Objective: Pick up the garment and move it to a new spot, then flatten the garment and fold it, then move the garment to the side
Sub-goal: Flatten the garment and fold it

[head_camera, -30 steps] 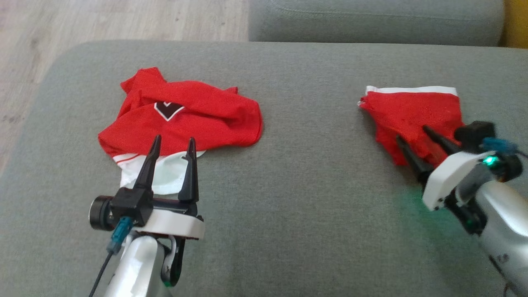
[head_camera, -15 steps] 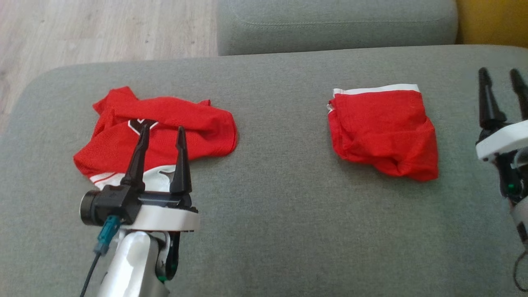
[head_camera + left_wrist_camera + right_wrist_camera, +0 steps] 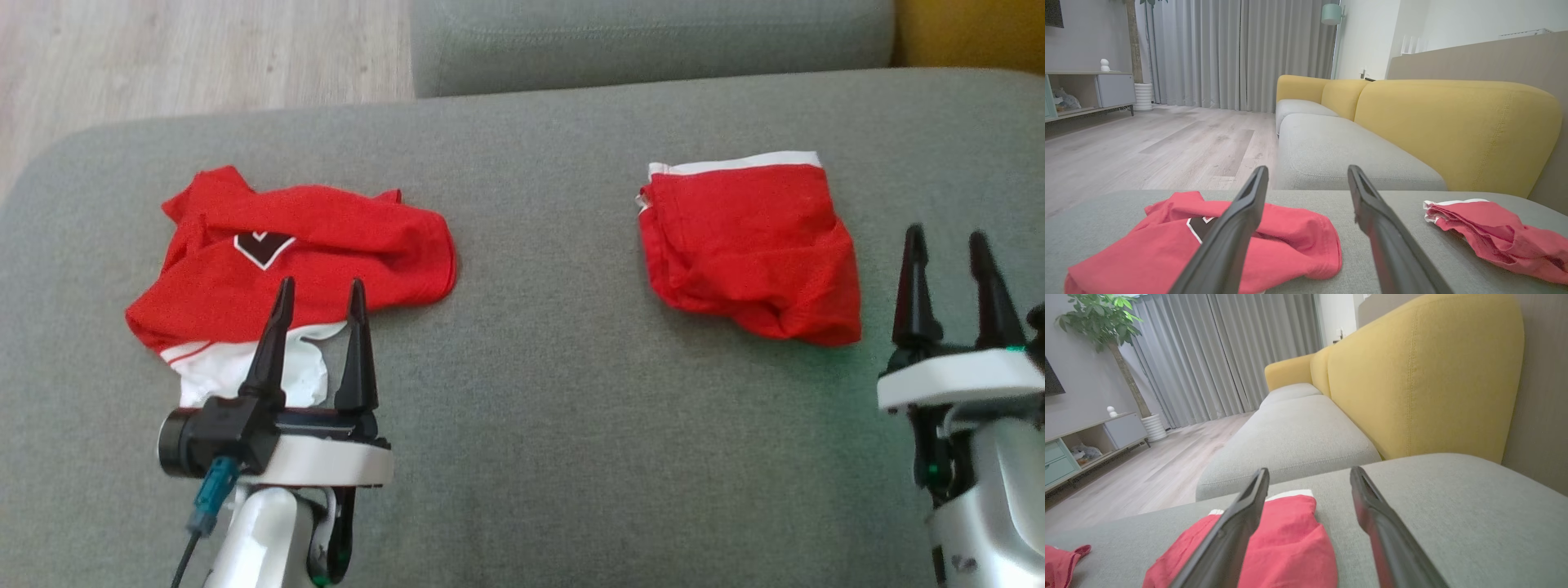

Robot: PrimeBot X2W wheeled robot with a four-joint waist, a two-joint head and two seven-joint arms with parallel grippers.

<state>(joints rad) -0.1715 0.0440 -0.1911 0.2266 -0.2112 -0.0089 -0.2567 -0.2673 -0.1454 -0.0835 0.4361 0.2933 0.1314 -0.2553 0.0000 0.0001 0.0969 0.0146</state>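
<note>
Grippers first: your left gripper and right gripper both hover with fingers spread, holding nothing. The crumpled red jersey lies at 12 o'clock from the left one. The folded red garment sits at 10 o'clock from the right one, apart from it. Both lie on the grey cushion. A second grey cushion lies beyond at 12 o'clock, with wood floor at 11.

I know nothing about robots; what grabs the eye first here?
Two bright red garments lie on the grey sofa cushion: a crumpled red jersey at the left, a folded red garment at the right. The left end effector and right end effector, jaws open, hang in the foreground.
</note>
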